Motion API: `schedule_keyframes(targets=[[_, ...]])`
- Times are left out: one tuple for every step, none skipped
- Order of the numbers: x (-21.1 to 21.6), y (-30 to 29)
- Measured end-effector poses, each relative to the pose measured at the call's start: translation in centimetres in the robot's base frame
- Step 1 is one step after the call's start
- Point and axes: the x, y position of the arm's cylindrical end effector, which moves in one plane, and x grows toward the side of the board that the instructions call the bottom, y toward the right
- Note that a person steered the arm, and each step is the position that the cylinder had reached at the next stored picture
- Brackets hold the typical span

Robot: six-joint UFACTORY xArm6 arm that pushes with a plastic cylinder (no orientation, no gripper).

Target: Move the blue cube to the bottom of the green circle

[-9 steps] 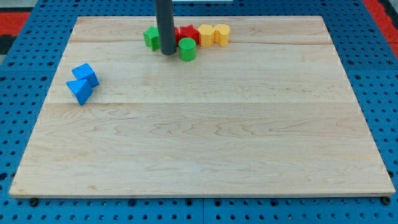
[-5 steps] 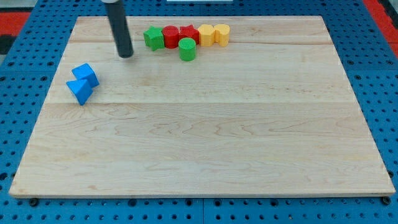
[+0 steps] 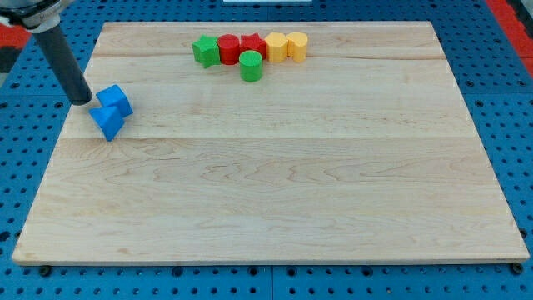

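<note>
Our tip (image 3: 81,101) sits just left of the blue cube (image 3: 114,99) at the desk's (image 3: 275,200) far left; no pincer exists. Next we push rightward toward beneath the green circle (image 3: 251,66).

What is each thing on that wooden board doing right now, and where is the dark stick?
my tip: on the board, just left of the blue cube, seemingly touching it
blue cube: flat, touching the blue triangular block
blue triangular block: flat, below the cube
green circle: upright, below the top row
wooden board: level
</note>
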Motion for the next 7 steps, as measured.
schedule_keyframes(targets=[[0.4, 1.1], [0.4, 3.3], [0.4, 6.7], [0.3, 9.6], [-0.6, 12.5], [-1.8, 15.4], [-2.4, 18.4]])
